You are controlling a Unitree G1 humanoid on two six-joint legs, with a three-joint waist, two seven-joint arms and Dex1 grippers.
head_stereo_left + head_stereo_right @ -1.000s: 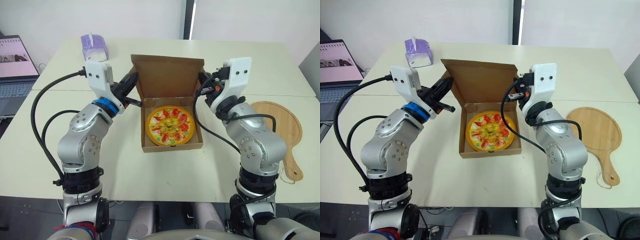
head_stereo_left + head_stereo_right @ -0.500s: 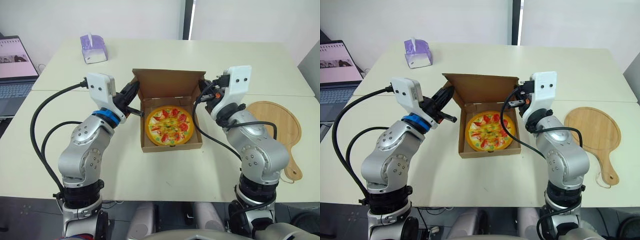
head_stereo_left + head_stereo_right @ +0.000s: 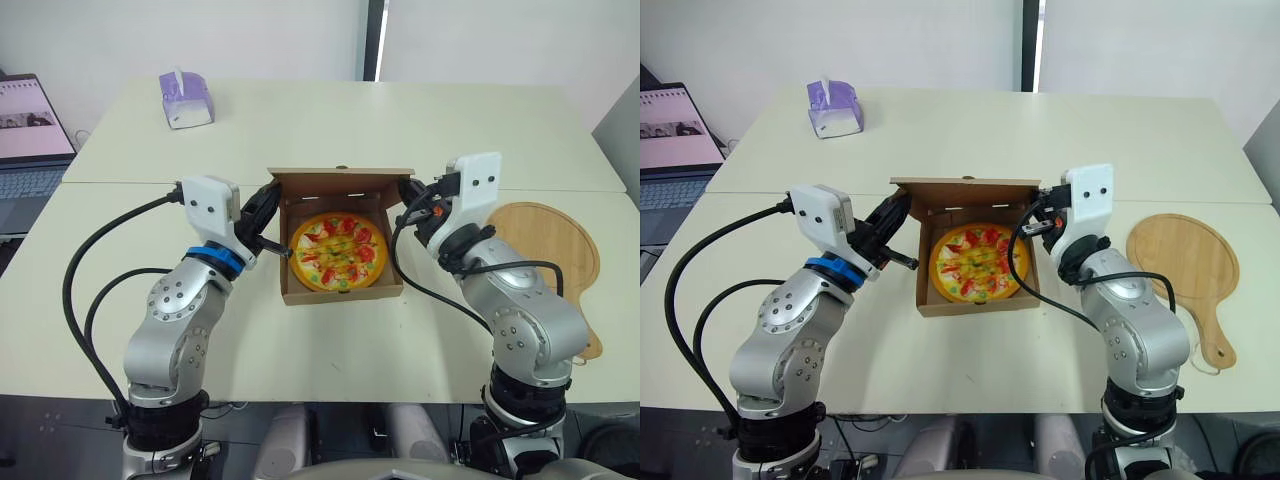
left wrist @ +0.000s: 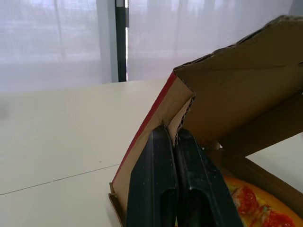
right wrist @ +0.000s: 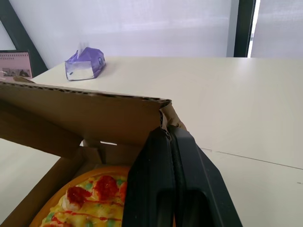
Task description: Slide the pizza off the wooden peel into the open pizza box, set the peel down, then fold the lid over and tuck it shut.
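Note:
The toy pizza (image 3: pixel 340 250) lies inside the brown cardboard box (image 3: pixel 340 293) at the table's middle. The box lid (image 3: pixel 340 187) leans forward over the back of the pizza, about halfway down. My left gripper (image 3: pixel 270 192) is shut on the lid's left corner flap (image 4: pixel 177 111); its fingertips (image 4: pixel 163 135) pinch the corrugated edge. My right gripper (image 3: pixel 408 188) is shut on the lid's right corner (image 5: pixel 163 109). The empty wooden peel (image 3: pixel 548 245) lies flat on the table to the right of my right arm.
A purple tissue box (image 3: pixel 186 98) stands at the far left of the table. An open laptop (image 3: pixel 30 130) sits on a desk at the left edge. A seam between two tabletops runs behind the box. Bare table lies in front of the box.
The lid has swung forward and down from nearly upright to about halfway over the pizza. Both grippers have come down and toward me with its corners.

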